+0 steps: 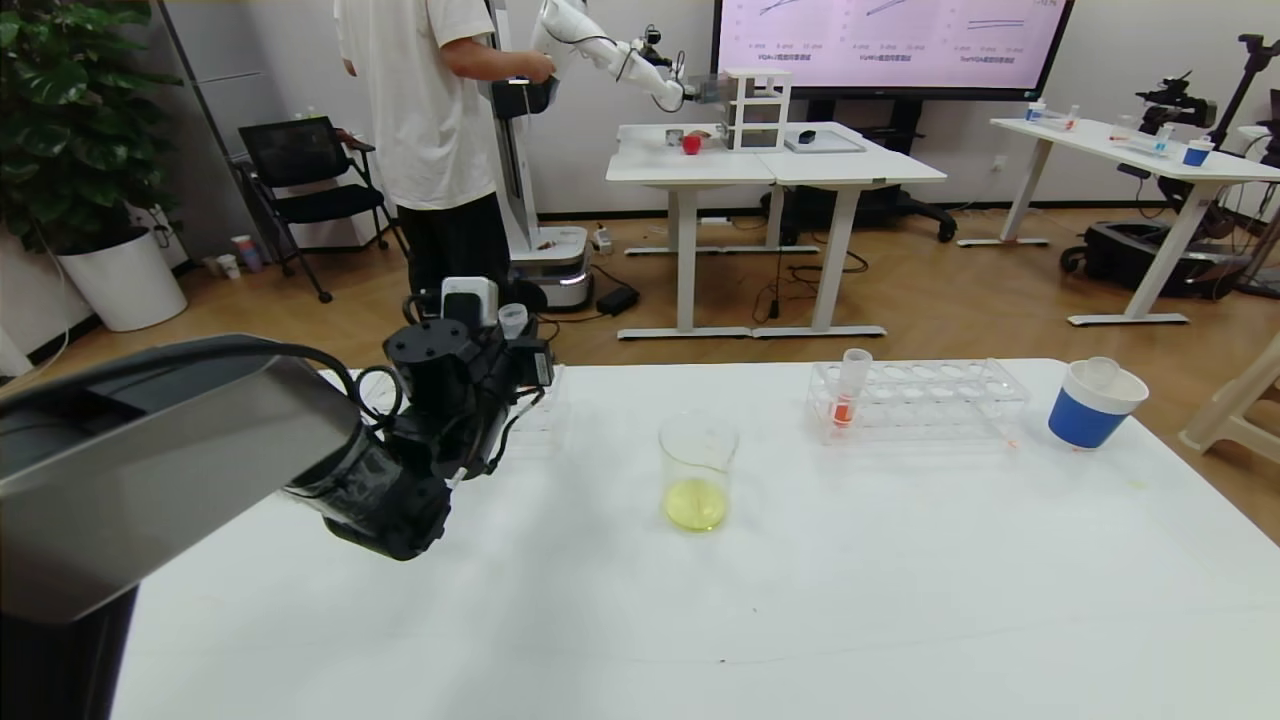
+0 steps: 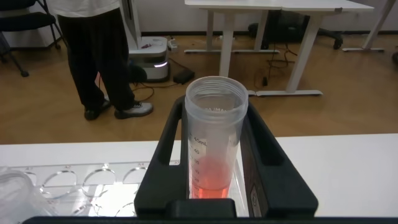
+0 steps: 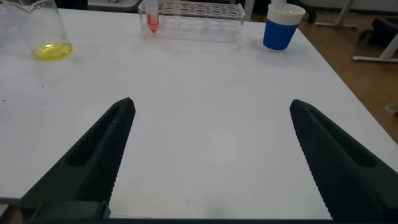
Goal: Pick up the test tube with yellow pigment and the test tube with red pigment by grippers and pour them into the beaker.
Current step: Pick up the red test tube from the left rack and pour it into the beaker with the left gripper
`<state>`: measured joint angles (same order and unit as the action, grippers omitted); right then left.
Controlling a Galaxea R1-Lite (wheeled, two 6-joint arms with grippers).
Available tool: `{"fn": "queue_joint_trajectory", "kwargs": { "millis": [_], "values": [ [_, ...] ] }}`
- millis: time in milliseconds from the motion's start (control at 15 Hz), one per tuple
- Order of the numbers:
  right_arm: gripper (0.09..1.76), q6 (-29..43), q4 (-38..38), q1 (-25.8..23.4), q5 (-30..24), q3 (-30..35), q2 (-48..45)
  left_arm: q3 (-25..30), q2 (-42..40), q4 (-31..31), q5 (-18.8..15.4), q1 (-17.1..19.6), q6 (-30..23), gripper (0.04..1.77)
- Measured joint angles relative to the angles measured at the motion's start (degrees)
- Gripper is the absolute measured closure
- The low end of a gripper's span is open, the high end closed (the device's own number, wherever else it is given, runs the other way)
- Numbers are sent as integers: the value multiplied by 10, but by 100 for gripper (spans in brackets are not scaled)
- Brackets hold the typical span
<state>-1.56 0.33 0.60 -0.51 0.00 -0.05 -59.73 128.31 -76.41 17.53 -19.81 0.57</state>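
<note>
White table — left gripper around red-pigment tube.

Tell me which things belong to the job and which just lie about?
Job: left tool gripping the pink-red tube; beaker with yellow liquid; right tool, open.
Lying about: rack holding an orange-red tube; blue paper cup.
</note>
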Motion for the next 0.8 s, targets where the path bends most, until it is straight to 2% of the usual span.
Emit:
{"fn": "queue_joint_trajectory", "kwargs": {
  "millis": [333,467,600,800],
  "values": [
    [11,0,0,0,0,0,0,-5,-48,18,-26,5,0,131],
    [11,0,0,0,0,0,0,-5,-53,18,-56,3,1,131],
    [11,0,0,0,0,0,0,-7,-56,18,-114,-1,10,131],
    [11,0,0,0,0,0,0,15,-64,16,-252,-13,47,131]
  ]
}}
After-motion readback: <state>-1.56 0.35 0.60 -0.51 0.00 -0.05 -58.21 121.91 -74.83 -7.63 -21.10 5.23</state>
